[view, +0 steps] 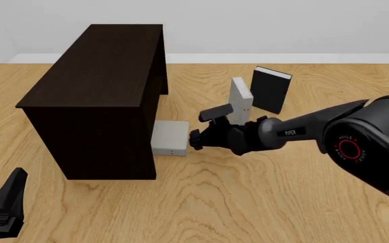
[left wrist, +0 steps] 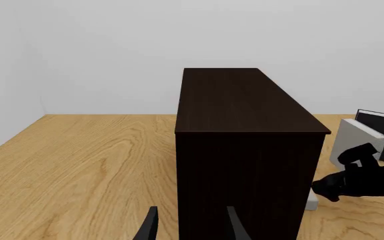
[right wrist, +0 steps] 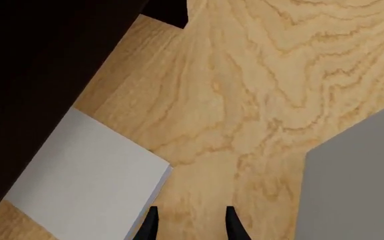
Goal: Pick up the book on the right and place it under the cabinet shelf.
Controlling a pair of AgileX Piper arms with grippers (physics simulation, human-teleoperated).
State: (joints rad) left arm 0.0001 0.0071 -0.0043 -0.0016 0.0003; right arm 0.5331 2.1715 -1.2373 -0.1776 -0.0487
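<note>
Book point(view: 170, 137) is lying flat on the bench, half tucked under the cabinet point(view: 100, 96). Right gripper point(view: 196, 137), jaws spread and empty, is sitting beside it; nudging could skew it. Left gripper point(left wrist: 189, 227) is idling, jaws spread.

The thin grey book point(view: 170, 137) lies flat, partly tucked under the tall, near-black cabinet point(view: 100, 86), its right part showing.

Light wood tabletop point(view: 262, 202) with bold, wavy grain, extending to the far edge. Plain pale grey-white wall point(view: 282, 25) behind, unmarked. Second wall point(left wrist: 5, 65) meeting it at a left corner. Even, diffuse lighting; soft shadows only.
</note>
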